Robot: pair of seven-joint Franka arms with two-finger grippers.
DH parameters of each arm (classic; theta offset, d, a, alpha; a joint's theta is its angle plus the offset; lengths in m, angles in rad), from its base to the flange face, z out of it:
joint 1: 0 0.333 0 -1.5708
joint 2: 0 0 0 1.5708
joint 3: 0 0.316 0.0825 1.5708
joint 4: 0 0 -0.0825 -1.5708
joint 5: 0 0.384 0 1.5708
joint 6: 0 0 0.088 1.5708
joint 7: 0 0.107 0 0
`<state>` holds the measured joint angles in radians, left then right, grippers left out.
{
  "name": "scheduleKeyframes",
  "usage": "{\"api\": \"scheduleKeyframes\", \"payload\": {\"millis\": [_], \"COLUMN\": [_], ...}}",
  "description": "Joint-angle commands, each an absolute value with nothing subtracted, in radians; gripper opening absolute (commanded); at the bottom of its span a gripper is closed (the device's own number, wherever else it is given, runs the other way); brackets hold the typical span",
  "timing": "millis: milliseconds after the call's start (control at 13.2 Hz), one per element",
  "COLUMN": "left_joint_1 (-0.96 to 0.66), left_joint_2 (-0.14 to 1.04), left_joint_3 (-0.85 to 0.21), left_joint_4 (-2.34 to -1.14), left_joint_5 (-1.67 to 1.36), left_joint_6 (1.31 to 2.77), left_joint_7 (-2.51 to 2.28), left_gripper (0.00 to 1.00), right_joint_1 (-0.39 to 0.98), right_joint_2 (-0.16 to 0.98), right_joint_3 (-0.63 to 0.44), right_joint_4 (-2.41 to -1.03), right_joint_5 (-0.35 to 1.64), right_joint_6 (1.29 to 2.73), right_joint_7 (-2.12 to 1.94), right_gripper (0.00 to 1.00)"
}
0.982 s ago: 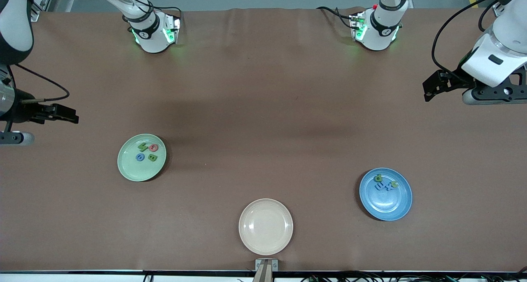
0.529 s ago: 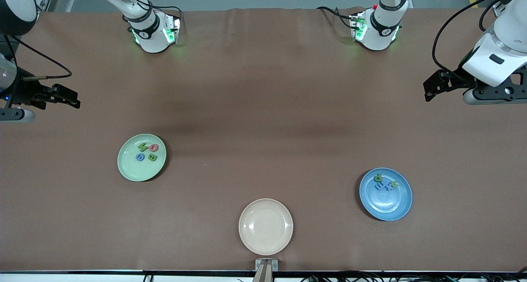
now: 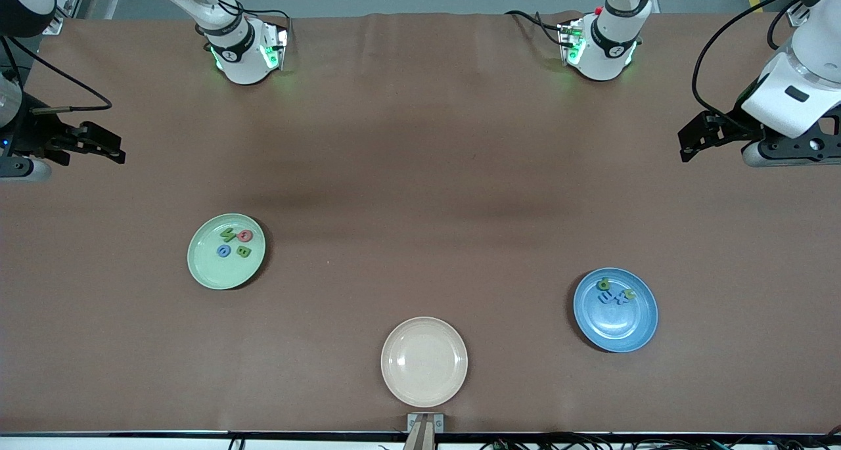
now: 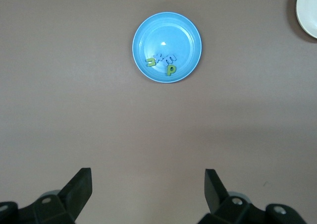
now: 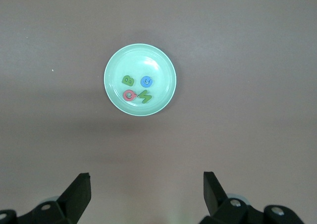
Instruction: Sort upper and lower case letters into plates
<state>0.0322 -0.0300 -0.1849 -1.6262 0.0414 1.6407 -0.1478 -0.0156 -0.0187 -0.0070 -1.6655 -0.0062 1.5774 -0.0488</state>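
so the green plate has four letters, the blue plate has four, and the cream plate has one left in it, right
Not quite: the cream plate holds nothing, as the front view shows. The rest stands: four letters lie in the green plate and four in the blue plate.

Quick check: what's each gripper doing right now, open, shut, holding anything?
Left gripper: open, holding nothing, up over bare table at its own end.
Right gripper: open, holding nothing, up over bare table at its own end.
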Motion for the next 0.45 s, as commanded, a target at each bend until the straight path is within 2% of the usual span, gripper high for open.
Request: {"api": "scheduleKeyframes", "payload": {"millis": [0, 378], "left_joint_1": [0.041, 0.040], "left_joint_2": [-0.041, -0.038], "left_joint_3": [-0.186, -0.186], "left_joint_4": [-1.618, -1.606], "left_joint_5": [0.043, 0.043], "left_joint_6": [1.634, 1.634], "left_joint_7": [-0.132, -0.141], "left_gripper": [1.00, 1.00], "right_joint_1": [-0.015, -0.018], "right_joint_2": [-0.064, -0.081], "right_joint_3": [-0.002, -0.002], "right_joint_4": [-1.706, -1.707], "right_joint_5": [-0.003, 0.008], "right_joint_6": [1.591, 1.597], "right_joint_7": [-0.058, -0.057], "right_gripper": [1.00, 1.00]}}
